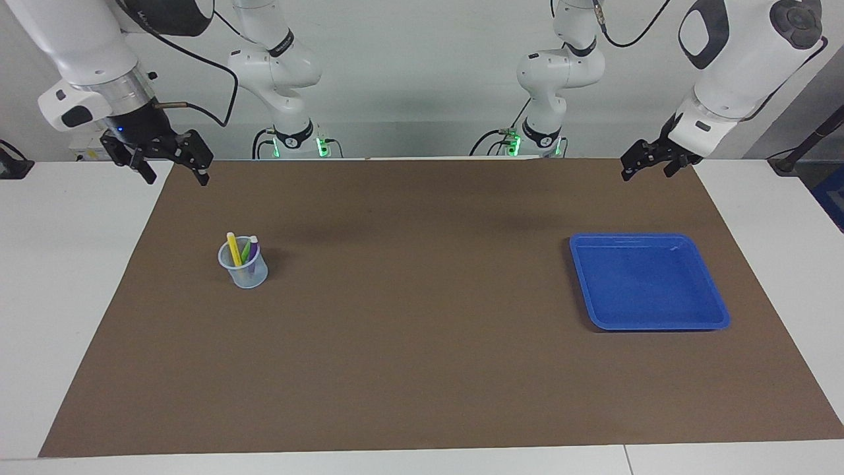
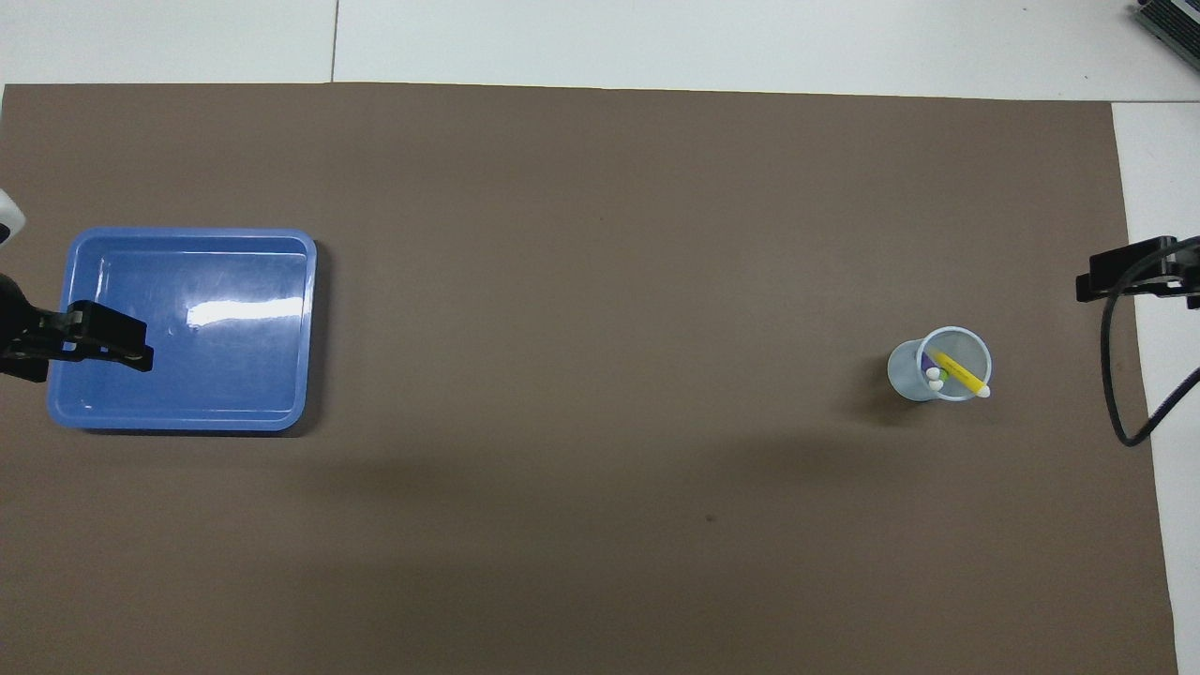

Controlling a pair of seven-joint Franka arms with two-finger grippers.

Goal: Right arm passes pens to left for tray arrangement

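Note:
Three pens stand tips up in a small translucent cup (image 1: 243, 267) (image 2: 937, 364) on the brown mat at the right arm's end: yellow pen (image 1: 233, 249) (image 2: 961, 373), green pen (image 1: 246, 251), purple pen (image 1: 253, 245). The blue tray (image 1: 649, 284) (image 2: 234, 375) lies on the mat at the left arm's end, with nothing in it. My right gripper (image 1: 175, 173) (image 2: 1097, 277) hangs open in the air over the mat's edge, well apart from the cup. High up, my left gripper (image 1: 646, 171) (image 2: 131, 349) is open, holds nothing and does not touch the tray.
The brown mat (image 1: 422, 343) covers most of the white table (image 1: 59, 277). A black cable (image 2: 1120, 375) loops down from the right arm's wrist. Both arm bases (image 1: 297, 138) stand at the table's edge by the robots.

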